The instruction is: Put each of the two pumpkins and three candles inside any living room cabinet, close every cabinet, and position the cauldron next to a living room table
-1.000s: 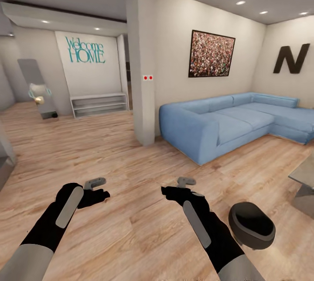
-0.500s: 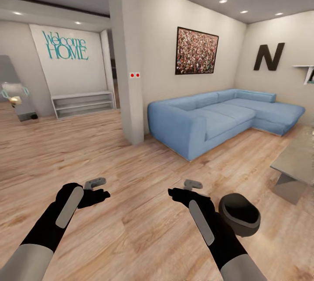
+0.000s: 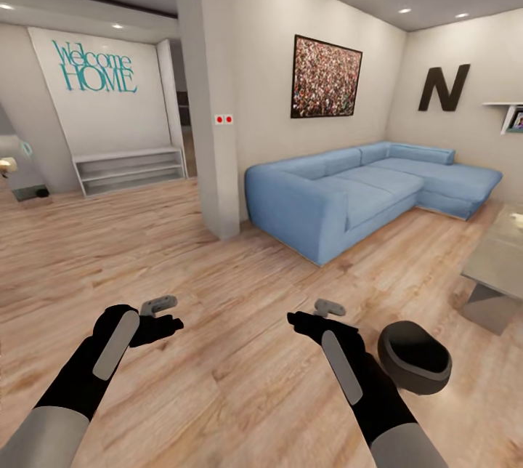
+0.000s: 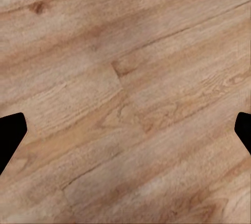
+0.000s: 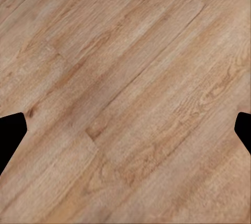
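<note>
From the head camera, the cauldron (image 3: 415, 357) sits upright on the wooden floor (image 3: 218, 395), just beside the right gripper (image 3: 319, 312) on its outer side, and apart from the coffee table (image 3: 497, 264), whose near corner shows at the right edge of the view. The left gripper (image 3: 161, 312) hangs over bare floor with nothing in it. A blue corner sofa (image 3: 356, 195) stands against the far wall beyond a white pillar (image 3: 205, 90).

The left wrist camera looks down on floor planks (image 4: 125, 98), with one dark fingertip (image 4: 10, 135) at each side of the picture: the jaws stand wide apart and empty.

The right wrist camera gives the same: planks (image 5: 125, 98), a fingertip (image 5: 10, 135) at each edge, jaws spread wide, nothing held.

The cauldron step looks to be in hand. The pot is not yet next to the table. The next move probably calls for turning the right gripper toward the cauldron's rim to grasp it.
</note>
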